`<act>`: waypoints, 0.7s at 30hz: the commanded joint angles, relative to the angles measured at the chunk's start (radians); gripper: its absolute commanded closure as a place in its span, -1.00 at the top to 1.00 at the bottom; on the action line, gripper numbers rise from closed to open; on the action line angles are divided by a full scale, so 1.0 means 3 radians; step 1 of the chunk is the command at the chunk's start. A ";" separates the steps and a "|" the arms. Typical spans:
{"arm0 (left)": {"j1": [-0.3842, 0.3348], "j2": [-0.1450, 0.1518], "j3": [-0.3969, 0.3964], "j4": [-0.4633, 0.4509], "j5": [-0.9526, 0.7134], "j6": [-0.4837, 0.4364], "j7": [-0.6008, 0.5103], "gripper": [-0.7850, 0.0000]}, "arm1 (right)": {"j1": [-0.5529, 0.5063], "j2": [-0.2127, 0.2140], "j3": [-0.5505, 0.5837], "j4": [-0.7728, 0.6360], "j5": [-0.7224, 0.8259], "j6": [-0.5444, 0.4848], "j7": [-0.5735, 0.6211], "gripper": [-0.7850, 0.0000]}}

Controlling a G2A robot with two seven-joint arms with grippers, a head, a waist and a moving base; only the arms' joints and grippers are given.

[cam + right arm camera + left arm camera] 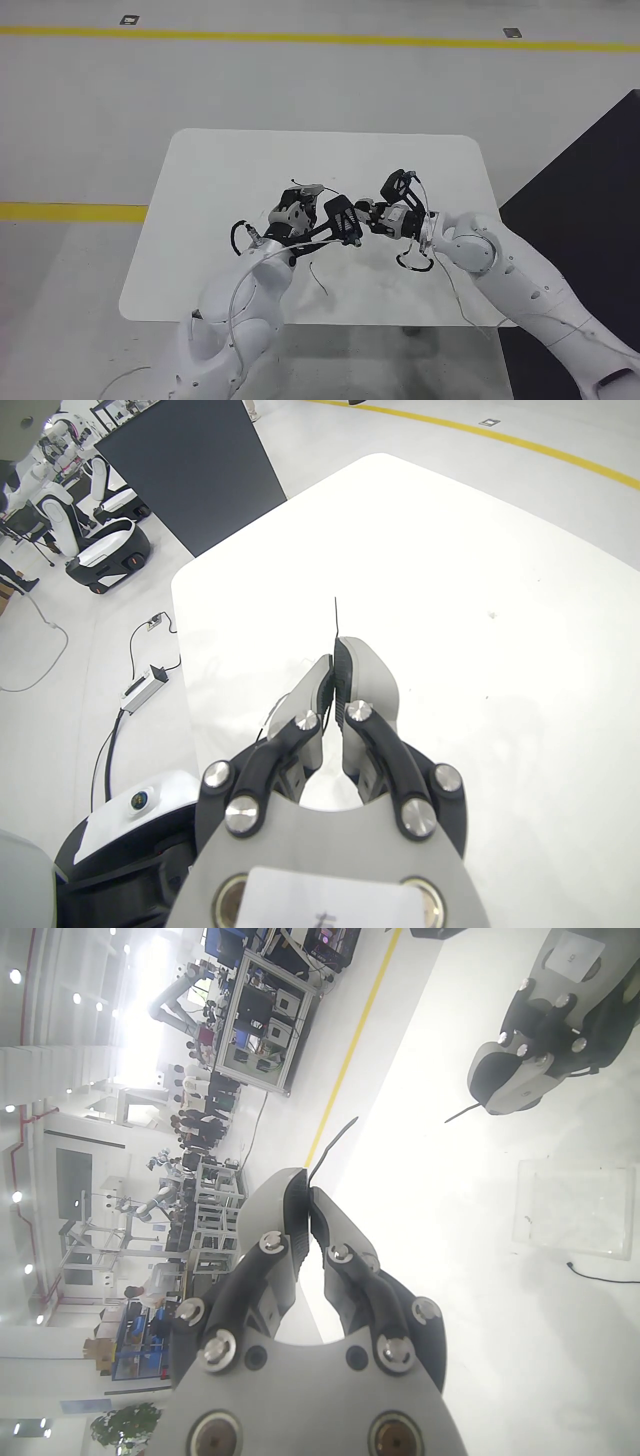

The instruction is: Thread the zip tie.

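Above table (220, 180) centre, both grippers sit close together: left gripper (309, 1188) clenched on zip tie (332, 1145), tip poking out twd right gripper (334, 660), which is also clenched on a thin black tie end. Ends look near but apart, so prob. not threaded yet. Grasp + lift done; lining up tip w/ head & pushing thru still left, and can't tell which end has the head.

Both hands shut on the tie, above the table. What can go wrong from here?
The tie end sticking out of the left hand curves, so aiming it may be hard. The right hand pinches only a thin strand at its tip; it might slip onto the table. In the top view the hands sit close together and may bump.
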State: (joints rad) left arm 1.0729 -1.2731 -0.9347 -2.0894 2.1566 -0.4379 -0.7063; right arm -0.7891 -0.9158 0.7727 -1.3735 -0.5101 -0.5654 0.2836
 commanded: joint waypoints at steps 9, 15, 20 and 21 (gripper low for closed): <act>0.0000 0.0000 0.0000 0.0000 0.0000 0.0000 0.0000 -1.00 | 0.0133 -0.0038 -0.0046 -0.0142 -0.0557 0.0325 0.0418 -1.00; 0.0000 0.0000 0.0000 0.0000 0.0000 0.0000 0.0000 -1.00 | 0.0340 -0.0150 -0.0212 0.0013 -0.0720 0.0171 0.0560 -1.00; 0.0041 -0.0003 -0.0073 -0.0002 0.0001 0.0155 -0.0007 -1.00 | 0.0456 -0.0269 -0.0345 0.0232 -0.0755 0.0085 0.0414 -1.00; 0.0061 -0.0007 -0.0111 -0.0020 -0.0009 0.0237 -0.0016 -1.00 | 0.0488 -0.0294 -0.0377 0.0281 -0.0775 0.0072 0.0421 -1.00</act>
State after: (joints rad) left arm 1.0849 -1.2742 -0.9558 -2.0910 2.1563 -0.4017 -0.7086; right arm -0.6504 -0.9982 0.6669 -1.3020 -0.7392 -0.5403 0.4084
